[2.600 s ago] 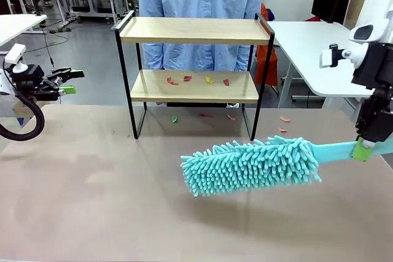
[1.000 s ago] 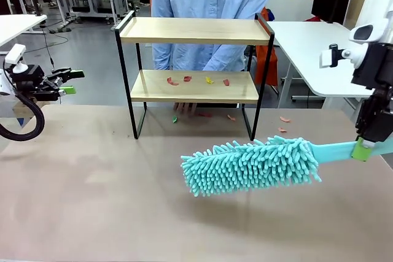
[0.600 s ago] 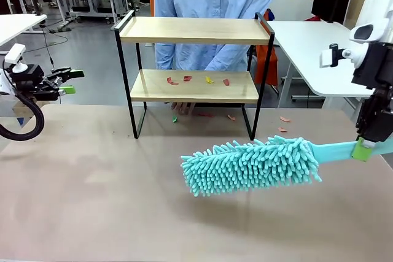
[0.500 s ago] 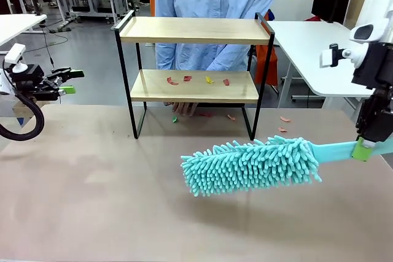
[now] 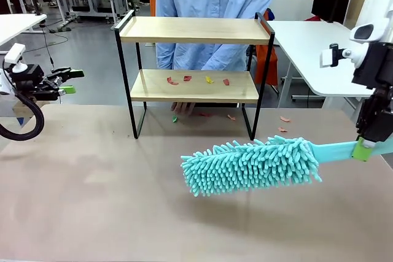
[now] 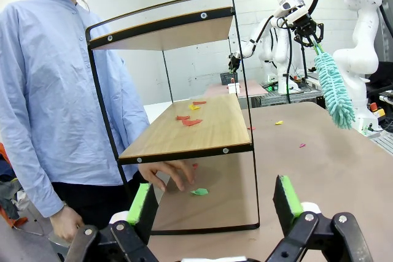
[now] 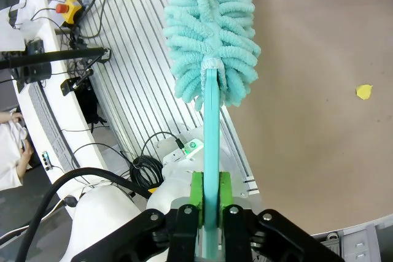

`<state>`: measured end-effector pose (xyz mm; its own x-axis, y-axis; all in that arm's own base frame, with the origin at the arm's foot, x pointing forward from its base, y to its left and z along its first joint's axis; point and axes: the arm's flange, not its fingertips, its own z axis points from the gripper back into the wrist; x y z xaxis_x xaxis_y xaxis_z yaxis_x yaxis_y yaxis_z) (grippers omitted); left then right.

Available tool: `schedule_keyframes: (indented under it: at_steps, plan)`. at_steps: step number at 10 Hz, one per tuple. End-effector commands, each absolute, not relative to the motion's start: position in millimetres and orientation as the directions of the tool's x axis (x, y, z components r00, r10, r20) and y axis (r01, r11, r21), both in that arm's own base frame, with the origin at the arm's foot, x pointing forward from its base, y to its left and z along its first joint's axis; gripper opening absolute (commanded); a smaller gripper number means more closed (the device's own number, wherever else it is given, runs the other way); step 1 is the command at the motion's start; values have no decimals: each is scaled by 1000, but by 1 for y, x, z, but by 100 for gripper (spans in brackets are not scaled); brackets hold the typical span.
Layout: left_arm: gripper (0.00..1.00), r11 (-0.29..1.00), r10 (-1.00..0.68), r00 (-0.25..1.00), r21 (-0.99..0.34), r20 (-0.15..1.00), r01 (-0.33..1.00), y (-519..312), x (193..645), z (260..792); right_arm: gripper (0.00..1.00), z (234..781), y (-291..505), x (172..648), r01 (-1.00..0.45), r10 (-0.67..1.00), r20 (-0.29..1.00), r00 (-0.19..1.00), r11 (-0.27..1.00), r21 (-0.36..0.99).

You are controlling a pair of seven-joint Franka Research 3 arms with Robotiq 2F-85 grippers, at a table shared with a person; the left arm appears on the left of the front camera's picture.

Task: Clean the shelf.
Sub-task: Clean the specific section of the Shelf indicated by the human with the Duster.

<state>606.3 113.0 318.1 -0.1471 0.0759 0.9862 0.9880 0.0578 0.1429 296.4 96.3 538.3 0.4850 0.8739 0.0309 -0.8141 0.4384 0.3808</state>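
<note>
The shelf (image 5: 193, 30) stands at the far middle of the table, with red and yellow scraps (image 5: 187, 79) on its lower board (image 6: 196, 128). My right gripper (image 5: 363, 148) is shut on the handle of a teal fluffy duster (image 5: 252, 165), which hangs level above the table in front of the shelf. In the right wrist view the handle (image 7: 212, 145) runs between that gripper's (image 7: 210, 199) green pads. My left gripper (image 5: 67, 81) hovers open at the far left, off the table's edge. Its fingers (image 6: 142, 204) face the shelf's side and hold nothing.
A person in a blue shirt stands behind the shelf, one hand (image 5: 183, 107) on the table under the lower board. Loose scraps lie on the table: a green one (image 6: 199, 192) by that hand, red ones (image 5: 285, 119) right of the shelf. A white table (image 5: 307, 47) stands at the back right.
The person has stepped slightly right and put a hand on the table under the shelf. Neither arm nor the duster has moved.
</note>
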Motion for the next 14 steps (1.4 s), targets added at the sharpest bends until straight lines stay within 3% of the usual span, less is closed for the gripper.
schedule_keyframes:
  at_steps: [1, 14]
  plan:
    - [100, 59, 76, -162, 157, 984, 986, 113, 605, 321, 13, 541, 95, 297, -822, 882, 47, 469, 417, 388]
    - [100, 59, 76, -162, 157, 984, 986, 113, 605, 321, 13, 541, 95, 297, -822, 882, 47, 469, 417, 388]
